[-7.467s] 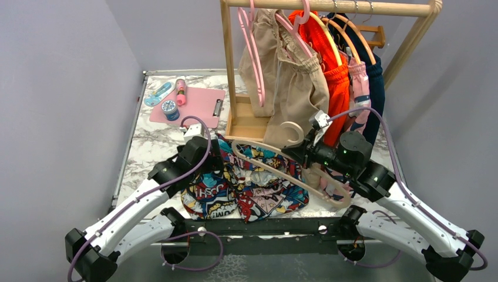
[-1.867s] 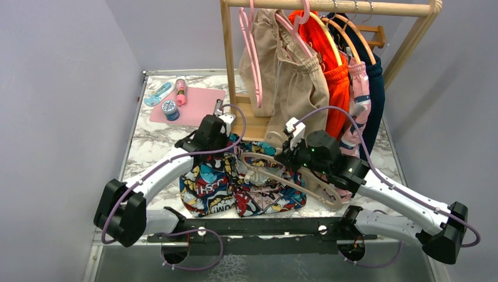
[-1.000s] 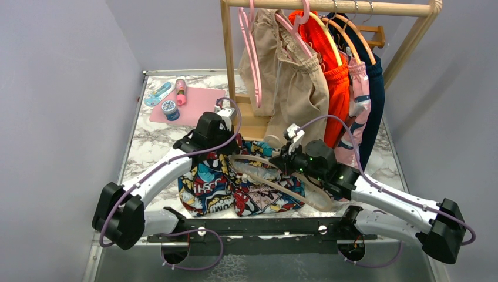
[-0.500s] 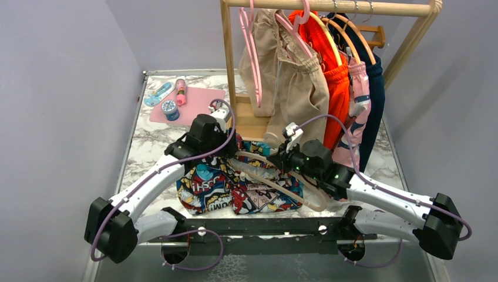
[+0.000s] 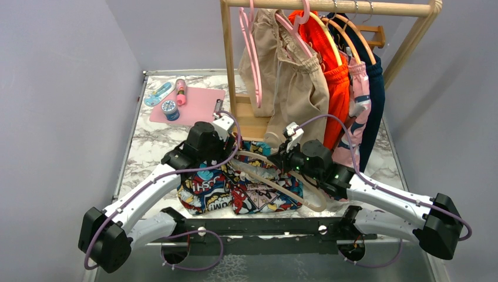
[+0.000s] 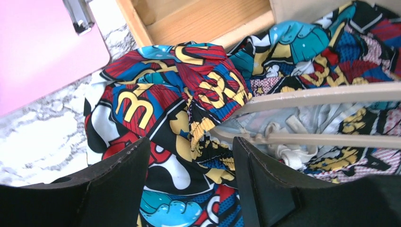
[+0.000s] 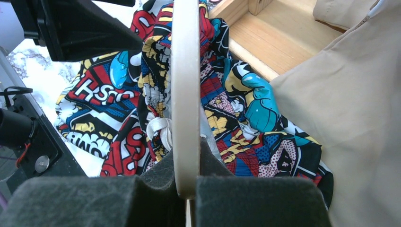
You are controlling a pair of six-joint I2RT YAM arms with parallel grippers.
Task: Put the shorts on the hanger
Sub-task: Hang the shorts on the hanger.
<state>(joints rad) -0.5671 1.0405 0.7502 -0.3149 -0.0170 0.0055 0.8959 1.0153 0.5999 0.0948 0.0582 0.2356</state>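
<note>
Pinching the hanger (image 7: pixel 185 71), right end effector (image 7: pixel 186 182): plain only wrist-side.

Bright, even light with soft shadows; the hanger (image 7: pixel 185 94) looks soft close-up (right wrist).

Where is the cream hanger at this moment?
In the top view the hanger stretches over the shorts at the table's near middle, clamped in the right gripper, its free end beside the left gripper, in front of the wooden rack base.
</note>
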